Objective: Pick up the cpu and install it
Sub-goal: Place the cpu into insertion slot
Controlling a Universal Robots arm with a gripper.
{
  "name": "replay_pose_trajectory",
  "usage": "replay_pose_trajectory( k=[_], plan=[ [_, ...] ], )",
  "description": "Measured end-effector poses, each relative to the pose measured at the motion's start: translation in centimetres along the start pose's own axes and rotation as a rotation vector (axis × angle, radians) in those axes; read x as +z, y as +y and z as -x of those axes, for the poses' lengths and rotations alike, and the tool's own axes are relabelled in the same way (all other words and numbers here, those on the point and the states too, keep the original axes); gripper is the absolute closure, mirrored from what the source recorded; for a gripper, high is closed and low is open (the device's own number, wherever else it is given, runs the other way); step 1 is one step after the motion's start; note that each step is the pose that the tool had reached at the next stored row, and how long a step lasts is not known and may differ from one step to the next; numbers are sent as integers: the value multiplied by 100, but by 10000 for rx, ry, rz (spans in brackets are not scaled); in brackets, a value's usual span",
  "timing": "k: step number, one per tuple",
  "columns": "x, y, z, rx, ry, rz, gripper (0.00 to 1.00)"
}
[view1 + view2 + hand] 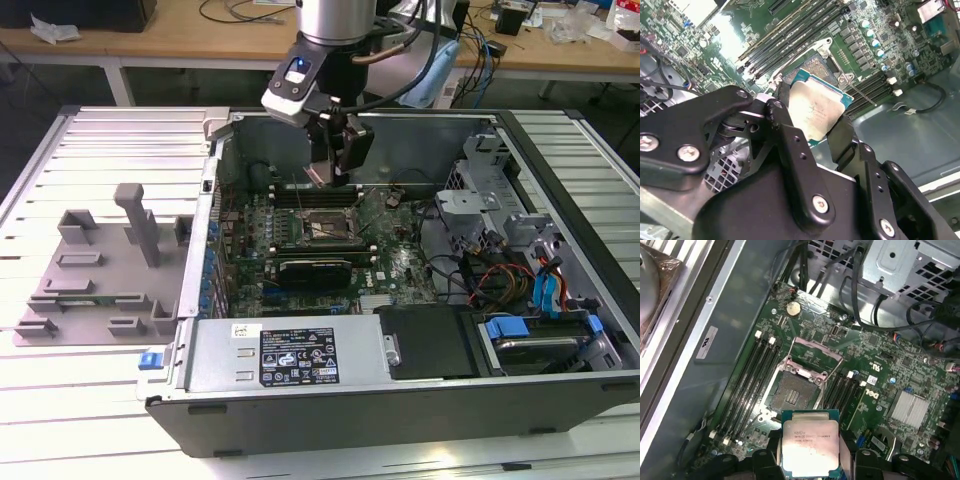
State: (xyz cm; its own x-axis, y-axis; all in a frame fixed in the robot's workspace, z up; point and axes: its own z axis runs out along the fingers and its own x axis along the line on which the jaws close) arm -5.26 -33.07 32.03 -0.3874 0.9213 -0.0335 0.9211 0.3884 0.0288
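Matt silvery metal cpu [809,446] lid

The cpu [810,442], a small flat square chip with a silvery-white metal top and a thin blue-green rim, is in the air. The black gripper [813,119] clamps two opposite edges, printed face showing, just beside the open socket [795,392].

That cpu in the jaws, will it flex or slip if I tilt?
The cpu looks like a flat metal-topped plate, so probably stiff and light. Its smooth top and thin edges suggest it could slip between the jaws. Likely fragile if dropped onto the open socket.
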Motion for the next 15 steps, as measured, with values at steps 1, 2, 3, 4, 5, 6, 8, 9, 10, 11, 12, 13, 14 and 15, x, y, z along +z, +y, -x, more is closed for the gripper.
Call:
replay_pose_trajectory(
  k=[1, 2, 3, 4, 5, 6, 8, 9, 10, 11, 12, 13, 14, 15],
  plan=[
    [2, 0, 0, 286, -9, -10, 46],
    [5, 0, 0, 615, -17, -22, 46],
    [7, 0, 0, 985, -28, -34, 46],
    [10, 0, 0, 1369, -39, -47, 46],
    [11, -1, 0, 1651, -48, -57, 46],
    [11, -1, 0, 1674, -49, -57, 46],
    [22, -11, -6, 1680, -97, 96, 46],
    [25, -12, -6, 1691, -105, 116, 46],
    [35, -12, -6, 1983, -116, 106, 46],
    [40, -13, -6, 2241, -126, 96, 46],
    [42, -13, -6, 2467, -136, 87, 46],
    [42, -13, -6, 2533, -137, 86, 46],
    [43, -13, -6, 2537, -137, 87, 46],
    [45, -14, -7, 2546, -146, 112, 46]
  ],
)
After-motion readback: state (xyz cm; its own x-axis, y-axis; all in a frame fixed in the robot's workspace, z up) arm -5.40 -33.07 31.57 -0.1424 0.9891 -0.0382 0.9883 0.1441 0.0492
